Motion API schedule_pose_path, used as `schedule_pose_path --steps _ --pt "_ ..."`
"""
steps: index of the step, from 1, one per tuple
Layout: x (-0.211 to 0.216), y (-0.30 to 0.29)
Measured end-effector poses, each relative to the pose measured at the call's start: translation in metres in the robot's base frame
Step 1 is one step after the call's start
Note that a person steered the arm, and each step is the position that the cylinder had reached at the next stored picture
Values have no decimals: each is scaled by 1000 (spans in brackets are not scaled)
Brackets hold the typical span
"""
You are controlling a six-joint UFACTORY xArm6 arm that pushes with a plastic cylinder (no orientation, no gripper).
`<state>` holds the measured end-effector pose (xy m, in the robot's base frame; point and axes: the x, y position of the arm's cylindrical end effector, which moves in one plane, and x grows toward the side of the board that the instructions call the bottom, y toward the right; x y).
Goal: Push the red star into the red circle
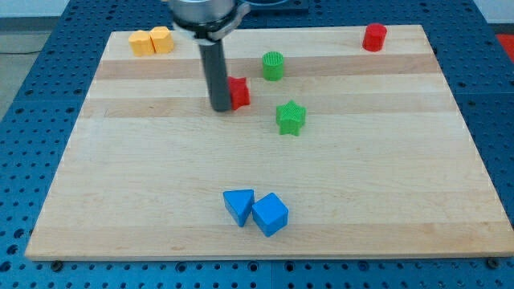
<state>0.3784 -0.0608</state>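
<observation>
Red star [238, 92] sits on tabletop [385, 185] left of centre, far half, partly hidden behind rod. My tip [219, 107] touching star's left side. No pincer on this arm, only straight dark rod, holding nothing. Red circle [373, 37] at far right corner, well apart from star. Green circle [273, 66] just right and beyond star; green star [291, 118] right and nearer. Two yellow blocks [151, 40] touching, far left. Blue triangle [238, 205] and blue cube [270, 214] touching, near edge. No readable writing.
</observation>
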Motion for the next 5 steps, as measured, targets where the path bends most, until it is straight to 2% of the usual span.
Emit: schedule_pose_path --steps 1,5 --pt "-21 36" --pt "-51 4"
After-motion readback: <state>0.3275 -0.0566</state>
